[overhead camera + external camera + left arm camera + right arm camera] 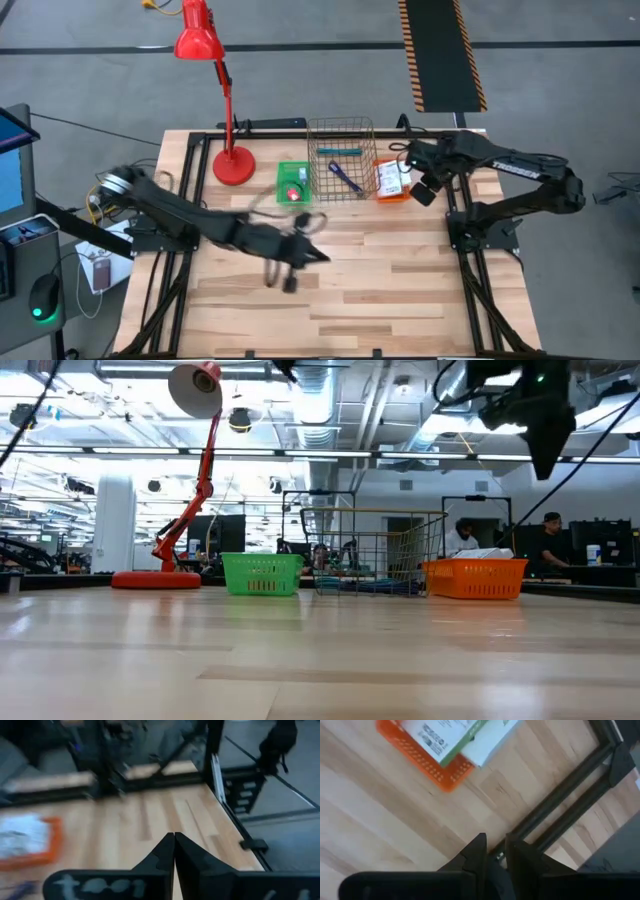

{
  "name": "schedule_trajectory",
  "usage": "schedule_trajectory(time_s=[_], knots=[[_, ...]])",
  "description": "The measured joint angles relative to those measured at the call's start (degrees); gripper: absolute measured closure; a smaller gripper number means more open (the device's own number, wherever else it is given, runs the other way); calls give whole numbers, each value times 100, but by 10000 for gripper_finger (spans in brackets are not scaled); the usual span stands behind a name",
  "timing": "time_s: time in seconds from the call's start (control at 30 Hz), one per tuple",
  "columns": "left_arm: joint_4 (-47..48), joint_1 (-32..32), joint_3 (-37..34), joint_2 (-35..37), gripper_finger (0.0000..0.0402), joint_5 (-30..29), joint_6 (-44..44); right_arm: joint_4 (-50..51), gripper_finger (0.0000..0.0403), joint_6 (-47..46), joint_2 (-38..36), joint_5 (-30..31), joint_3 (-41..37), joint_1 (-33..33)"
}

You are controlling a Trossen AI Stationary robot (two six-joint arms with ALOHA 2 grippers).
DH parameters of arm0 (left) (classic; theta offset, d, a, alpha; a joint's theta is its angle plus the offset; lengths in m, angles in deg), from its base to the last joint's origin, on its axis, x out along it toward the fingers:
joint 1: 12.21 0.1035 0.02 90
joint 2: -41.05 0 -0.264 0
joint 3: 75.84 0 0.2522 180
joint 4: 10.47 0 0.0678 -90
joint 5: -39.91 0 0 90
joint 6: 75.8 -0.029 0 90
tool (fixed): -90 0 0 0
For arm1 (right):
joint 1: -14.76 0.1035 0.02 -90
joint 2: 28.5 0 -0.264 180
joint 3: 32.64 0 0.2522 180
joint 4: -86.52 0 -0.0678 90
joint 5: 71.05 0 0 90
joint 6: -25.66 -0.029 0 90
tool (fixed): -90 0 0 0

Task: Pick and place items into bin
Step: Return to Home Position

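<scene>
Orange bin already holds the white boxes, so the empty right gripper, fingers barely parted, and the left gripper, pinched shut on nothing, should retreat high without clipping it.

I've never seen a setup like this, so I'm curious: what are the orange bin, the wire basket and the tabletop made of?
The orange bin looks like matte moulded plastic, its wall a lattice of slots. The wire basket seems thin bare metal, an open see-through grid. The tabletop looks like wood: pale joined strips with grain and a slight sheen.
</scene>
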Motion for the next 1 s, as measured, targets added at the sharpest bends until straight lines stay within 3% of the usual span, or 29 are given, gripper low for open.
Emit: schedule_trajectory(time_s=[0.17,0.23,0.37,0.57,0.67,0.8,0.93,1.0], knots=[[1511,-31,9,1429,401,72,-744,-463,337,370,-894,-61,0,173],[1940,-35,5,1914,401,118,-671,-964,337,580,-1433,-227,-29,279],[1856,-17,-317,2627,401,206,-516,-2310,337,1004,-2689,-921,-451,523],[768,-24,-1487,3357,401,565,-257,-4341,337,1170,-4939,-1894,-1807,891],[161,-15,-2118,3570,401,547,-139,-4928,337,837,-5858,-1906,-2497,1033],[-779,-20,-2984,3758,401,564,-3,-4899,337,480,-6774,-1863,-3207,1174],[-2127,-16,-4037,3772,401,563,97,-4820,337,121,-6805,-1812,-3601,1233],[-2990,0,-4618,3768,401,545,188,-5402,337,94,-6591,-1840,-3672,1257]])
